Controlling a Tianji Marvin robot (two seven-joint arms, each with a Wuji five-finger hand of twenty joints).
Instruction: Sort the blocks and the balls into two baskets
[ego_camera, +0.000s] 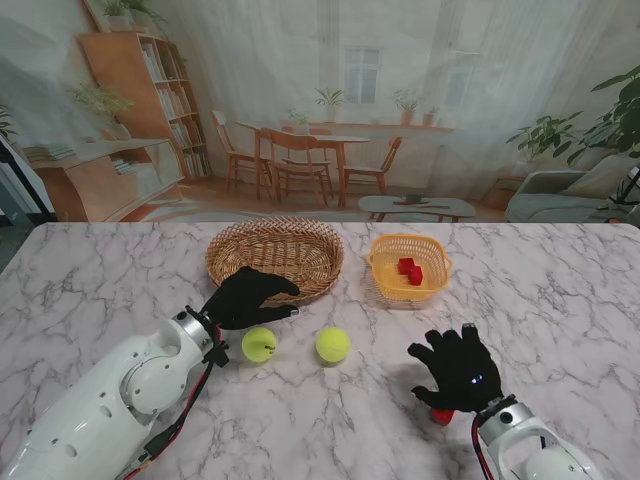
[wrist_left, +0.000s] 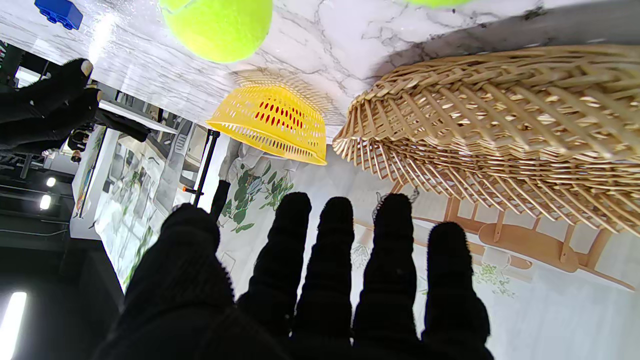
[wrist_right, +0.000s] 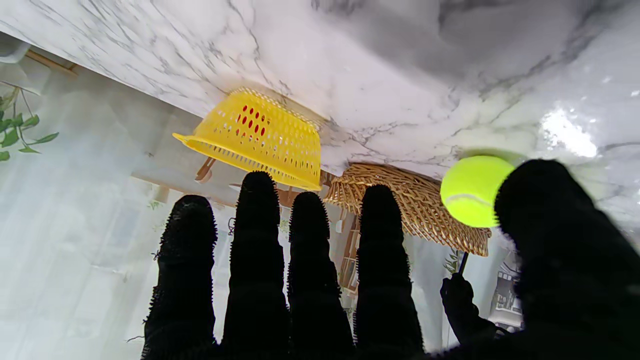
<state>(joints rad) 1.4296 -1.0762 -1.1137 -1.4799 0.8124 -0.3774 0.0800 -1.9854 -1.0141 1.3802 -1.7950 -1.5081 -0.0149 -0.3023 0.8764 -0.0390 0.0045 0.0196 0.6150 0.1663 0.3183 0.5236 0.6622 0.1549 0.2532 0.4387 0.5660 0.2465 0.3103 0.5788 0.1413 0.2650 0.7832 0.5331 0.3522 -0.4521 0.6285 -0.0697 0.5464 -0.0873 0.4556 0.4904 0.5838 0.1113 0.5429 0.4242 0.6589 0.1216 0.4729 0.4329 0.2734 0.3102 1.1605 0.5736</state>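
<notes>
Hands are both spread and empty. Right hand (ego_camera: 458, 368) hovers palm-down with fingers fanned directly over a red block (ego_camera: 441, 415), which shows only at the hand's heel; this placement suits a descent onto the block. Left hand (ego_camera: 245, 297) extends flat, fingers apart, with one tennis ball (ego_camera: 259, 345) just beside its palm on the near side and a second ball (ego_camera: 333, 345) lying between the two hands. Beyond the left fingertips sits the wicker basket (ego_camera: 275, 258), holding nothing visible, judged the ball destination. Beyond the right fingertips, the yellow basket (ego_camera: 410, 270) already holds red blocks (ego_camera: 410, 270). A blue block (wrist_left: 59, 12) appears in the left wrist view only.
</notes>
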